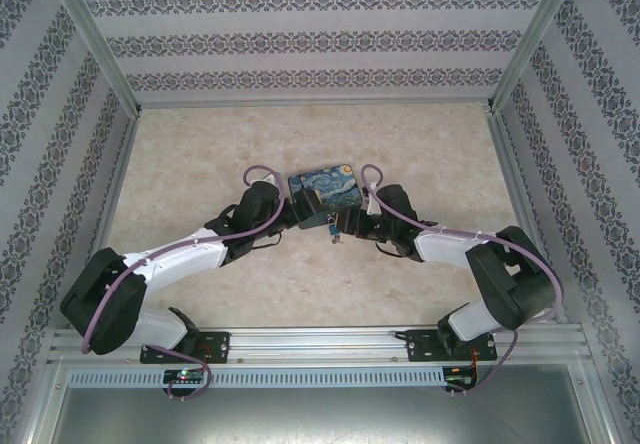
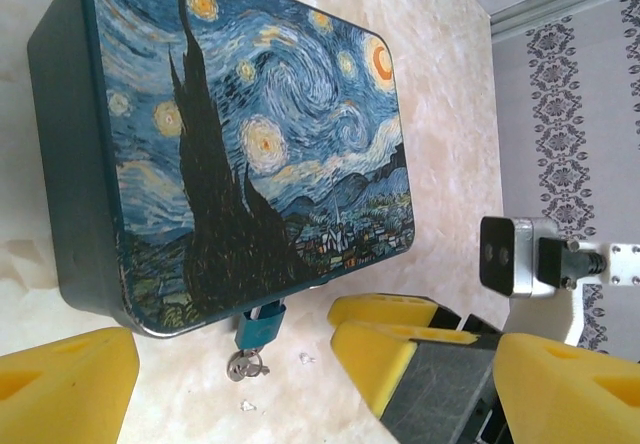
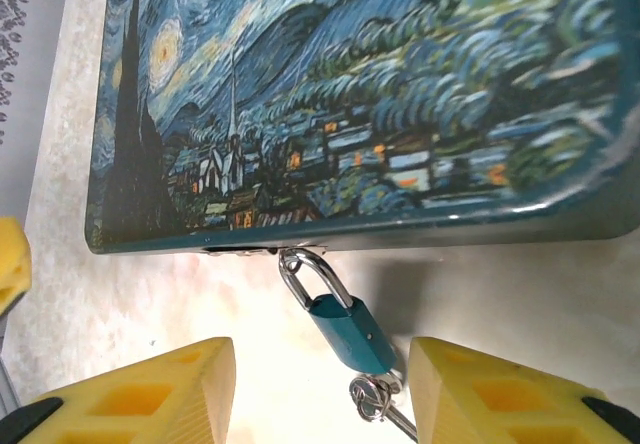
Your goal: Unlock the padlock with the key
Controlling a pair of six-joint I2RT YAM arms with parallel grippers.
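The table (image 1: 200,154) is the biggest thing, with a pale stone-like top and patterned walls at its left, right and far edges. There is lots of bare room all around its middle.

The box (image 1: 327,186) sits near the middle of the table. Its lid shows a starry night painting. In the right wrist view the box (image 3: 380,94) is cut off at the top and right.

The two arms reach in from the near edge and meet at the near side of the box. In the top view the grippers are dark and hard to make out.

In the left wrist view the left gripper (image 2: 315,369) is spread wide and holds nothing. Its yellow fingers (image 2: 60,384) are cut off by the bottom of the picture. A yellow finger of the other arm pokes in between them.

The right gripper (image 3: 322,356) is also spread apart and grasps nothing. One finger is on each side of the padlock (image 3: 350,329).

The teal padlock hangs from the near side of the box and lies on the table. Its silver loop goes through a catch under the lid. It is very close to the right-hand finger; whether they touch cannot be told.

The key (image 3: 375,401) lies at the bottom end of the padlock with a little wire ring. Part of it is hidden by that finger, so whether it is in the lock cannot be told.
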